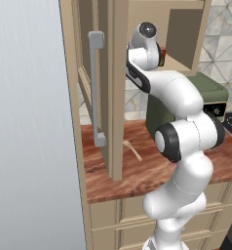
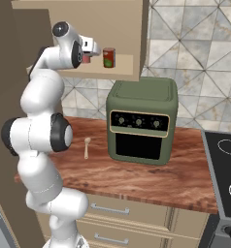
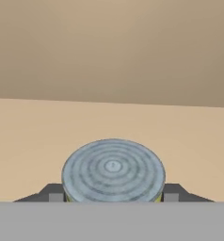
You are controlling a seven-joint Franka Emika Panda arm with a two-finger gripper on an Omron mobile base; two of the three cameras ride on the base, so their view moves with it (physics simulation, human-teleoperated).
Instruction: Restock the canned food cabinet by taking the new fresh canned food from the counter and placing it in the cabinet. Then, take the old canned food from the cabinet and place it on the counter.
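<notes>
Tall light tan wooden wall cabinet (image 1: 119, 93) is standing with its door swung open; a long grey bar handle (image 1: 95, 88) is running down the door's face. Inside, the tan shelf (image 3: 109, 127) is meeting the darker back wall.

Reddish-brown wood-grain desk (image 2: 137, 177) with thin tan edge is lying beneath. A dark green box-shaped oven (image 2: 141, 121) is sitting on it, right of the arm, directly under the cabinet. A black stovetop (image 2: 224, 174) is adjoining the desk at far right.

White arm is reaching up into the cabinet, pincer (image 2: 88, 53) level with the shelf.

Small can with red upper label, green lower band and dark lid (image 2: 108, 57) is standing upright on the cabinet shelf, just beside the pincer, apart from it.

Small can with shiny silver lid and red-and-yellow label (image 3: 113, 170) is sitting upright on the shelf between the two dark fingertips (image 3: 55, 194), one at each side. Whether they are clamping it or merely flanking it: cannot tell.

A small pale wooden spoon (image 2: 87, 147) is lying on the desk left of the oven.
</notes>
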